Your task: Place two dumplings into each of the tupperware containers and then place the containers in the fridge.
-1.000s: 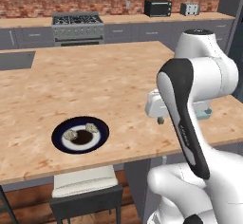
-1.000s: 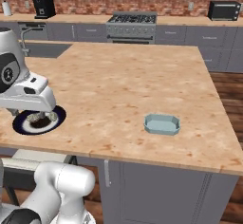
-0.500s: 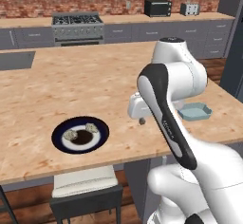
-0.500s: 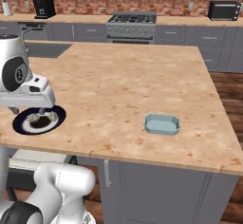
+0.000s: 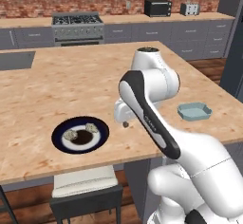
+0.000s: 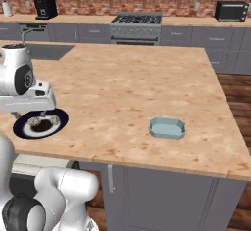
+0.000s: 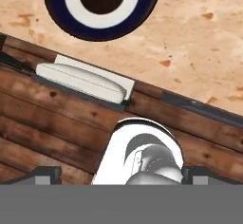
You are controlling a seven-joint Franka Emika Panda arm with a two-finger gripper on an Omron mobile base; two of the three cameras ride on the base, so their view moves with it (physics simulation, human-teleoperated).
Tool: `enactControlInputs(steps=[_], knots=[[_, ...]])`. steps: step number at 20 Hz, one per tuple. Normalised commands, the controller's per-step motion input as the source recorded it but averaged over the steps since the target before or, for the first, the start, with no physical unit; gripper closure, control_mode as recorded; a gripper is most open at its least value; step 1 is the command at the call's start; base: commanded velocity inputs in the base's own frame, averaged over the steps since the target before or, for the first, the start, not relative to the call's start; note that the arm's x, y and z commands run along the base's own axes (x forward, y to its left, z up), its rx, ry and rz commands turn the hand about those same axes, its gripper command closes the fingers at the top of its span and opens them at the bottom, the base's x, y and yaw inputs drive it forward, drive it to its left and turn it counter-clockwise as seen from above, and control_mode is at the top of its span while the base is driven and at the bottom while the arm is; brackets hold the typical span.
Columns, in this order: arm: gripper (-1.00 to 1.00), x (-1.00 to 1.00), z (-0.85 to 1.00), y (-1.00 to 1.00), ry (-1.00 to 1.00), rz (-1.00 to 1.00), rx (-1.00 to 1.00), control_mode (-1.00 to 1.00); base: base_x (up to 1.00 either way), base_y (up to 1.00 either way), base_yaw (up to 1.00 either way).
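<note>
Standing at the island, reading left to right, hardly anything looks done yet.
Plate (image 5: 79,135): a round dark blue plate with a white ring sits near the counter's front edge; two dumplings (image 5: 71,135) lie on it beside a dark centre patch. In the hand view the same plate (image 7: 57,9) sits at the top, with bits of both dumplings at the frame's edge.
Stool (image 5: 84,181): a pale cushion just below the counter edge, under the plate.
Gripper (image 5: 125,121): hangs just right of the plate, above the counter; its fingers stand fully apart, holding nothing.
Blue tupperware container (image 5: 194,111): well right of the arm, near the counter's right edge, empty; seen from the other side (image 6: 167,127) it is just as bare.
Progress: no dumpling is in a container; by my judgement filling and the fridge run are all left.
</note>
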Motion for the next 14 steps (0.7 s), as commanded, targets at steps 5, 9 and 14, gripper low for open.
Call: enactControlInputs(steps=[5,9,14], knots=[[-1.00,0.23,-0.26,0.28,0.05,0.20,0.01,-1.00,0.00,0.00,0.00],[-1.00,0.26,-0.19,0.28,0.03,0.18,0.00,-1.00,0.00,0.00,0.00],[-1.00,0.50,-0.31,0.16,0.00,0.03,0.00,-1.00,0.00,0.00,0.00]])
